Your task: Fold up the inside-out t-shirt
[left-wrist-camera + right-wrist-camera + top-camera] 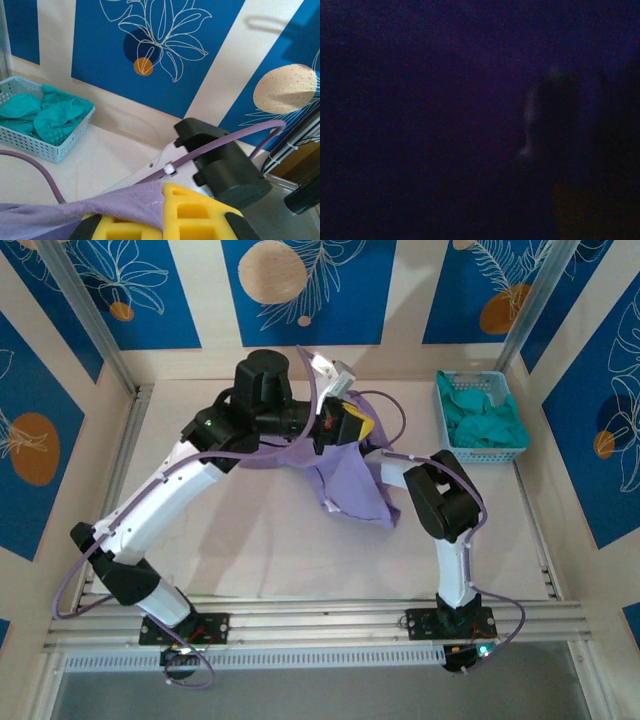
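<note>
The lavender inside-out t-shirt point(350, 485) hangs bunched above the middle of the table, its lower part drooping to the tabletop. My left gripper point(352, 425) holds its top edge. In the left wrist view the yellow pads point(200, 212) are shut on a fold of the purple t-shirt point(100, 210). My right arm point(440, 502) reaches in from the right, and its gripper end is buried in the cloth. The right wrist view is almost black, covered by fabric, so its jaws cannot be made out.
A light blue basket point(503, 388) with a teal-green garment point(485, 425) stands at the back right, and is also visible in the left wrist view as the basket point(30, 145). The right arm's black joint point(225, 167) and purple cable sit close beyond my left fingers. Metal rails line the table's sides.
</note>
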You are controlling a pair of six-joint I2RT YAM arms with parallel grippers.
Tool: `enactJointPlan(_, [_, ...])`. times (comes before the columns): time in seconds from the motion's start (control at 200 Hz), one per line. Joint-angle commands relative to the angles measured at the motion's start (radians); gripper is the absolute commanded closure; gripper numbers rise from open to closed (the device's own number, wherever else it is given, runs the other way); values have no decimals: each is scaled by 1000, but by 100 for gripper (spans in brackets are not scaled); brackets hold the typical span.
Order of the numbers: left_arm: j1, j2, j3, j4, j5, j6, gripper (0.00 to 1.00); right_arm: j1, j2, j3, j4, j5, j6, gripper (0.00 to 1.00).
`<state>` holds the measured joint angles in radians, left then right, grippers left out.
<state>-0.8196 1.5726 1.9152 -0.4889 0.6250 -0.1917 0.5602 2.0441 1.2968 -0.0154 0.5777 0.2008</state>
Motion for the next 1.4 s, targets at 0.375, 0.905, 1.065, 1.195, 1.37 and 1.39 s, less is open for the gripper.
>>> enactJointPlan(0.375, [-5, -36, 215, -60, -73, 132, 100, -52, 104, 127, -307, -136, 53, 25])
enactJointPlan(0.905, [282, -191, -282, 174, -512, -48, 100, -113, -202, -83, -154, -498, -13, 100])
enactJointPlan(1.065, [383, -208, -391, 206, -605, -89, 100, -157, -333, -204, -50, -654, 52, 100])
enactJointPlan(1.195, [418, -200, -450, 238, -642, -89, 100, -174, -391, -247, 31, -782, 101, 100])
enactJointPlan(1.37, [421, -112, -482, 268, -586, -89, 100, -169, -429, -248, 115, -885, 141, 100])
enactJointPlan(1.39, [421, -99, -486, 274, -574, -90, 100, -170, -431, -244, 120, -895, 143, 100])
